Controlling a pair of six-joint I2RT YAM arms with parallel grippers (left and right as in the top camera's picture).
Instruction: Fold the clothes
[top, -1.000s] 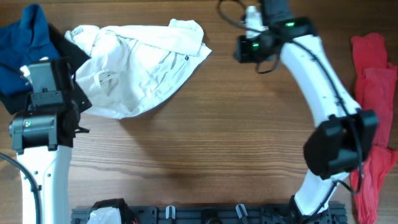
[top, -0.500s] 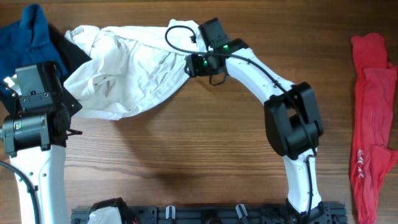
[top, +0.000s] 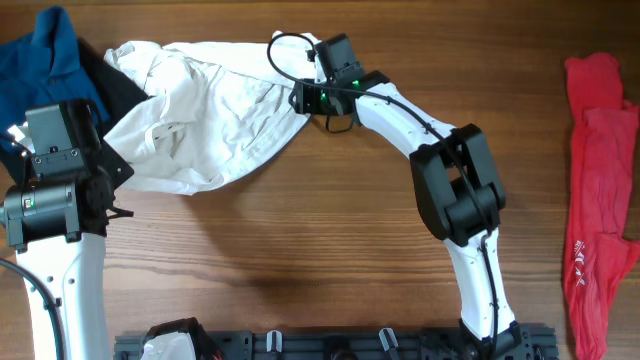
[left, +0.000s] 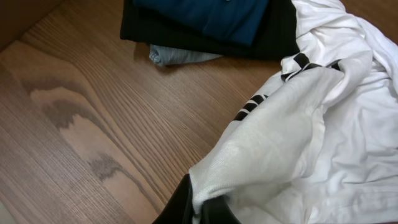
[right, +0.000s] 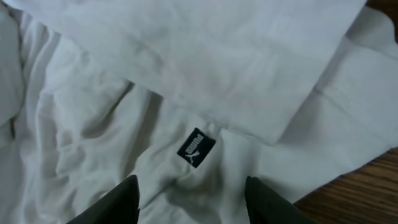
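Shirts (top: 598, 190) in red lie far right; blue polo (top: 40, 70) crowds your left tool (left: 199, 208), clamped on white T-shirt (top: 210, 120), tips in view; right tool (right: 191, 182) apart.

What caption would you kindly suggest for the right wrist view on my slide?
Open right gripper poised over the crumpled white T-shirt, near its small black logo tag.

Lit brightly and evenly from above in the overhead view, with soft, faint shadows on the table (top: 330, 220) along the white shirt (top: 215, 115). Renders the shirt's creases readable, close to washed out at the brightest folds. Looks sharp on the wood grain in the left wrist view, dimmer toward the table's edge. Turns greyer and softer in the right wrist view, blurring the dark fingers (right: 121, 202) at the bottom.
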